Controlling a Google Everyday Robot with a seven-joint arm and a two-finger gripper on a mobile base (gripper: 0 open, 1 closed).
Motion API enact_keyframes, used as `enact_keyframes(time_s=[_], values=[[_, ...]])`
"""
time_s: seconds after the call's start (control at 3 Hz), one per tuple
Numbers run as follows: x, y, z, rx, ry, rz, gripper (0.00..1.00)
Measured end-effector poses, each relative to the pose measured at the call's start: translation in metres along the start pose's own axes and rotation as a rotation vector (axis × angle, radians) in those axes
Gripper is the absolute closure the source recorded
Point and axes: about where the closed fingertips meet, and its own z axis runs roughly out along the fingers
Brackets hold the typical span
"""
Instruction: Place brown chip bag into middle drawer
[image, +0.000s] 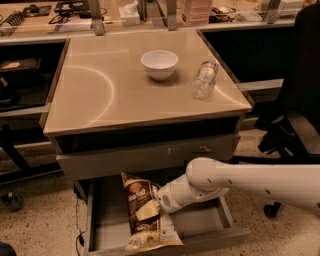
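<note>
The brown chip bag lies lengthwise in the open middle drawer, a shallow grey tray pulled out below the table. Its lower end rests over the drawer's low front lip. My gripper reaches in from the right on a white arm and sits right at the middle of the bag, against its right side. The white wrist hides how the gripper meets the bag.
A tall grey drawer front is shut just above the open drawer. On the beige table top stand a white bowl and a lying clear plastic bottle. A black office chair stands at the right.
</note>
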Motion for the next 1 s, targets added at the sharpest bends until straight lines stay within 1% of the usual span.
enact_keyframes(time_s=[0.33,0.67,1.0], values=[[-0.001,-0.016,0.0,0.011,0.021,0.029,1.0],[-0.002,-0.034,0.006,-0.001,0.089,0.07,1.0],[0.003,-0.061,0.008,-0.005,0.177,0.134,1.0]])
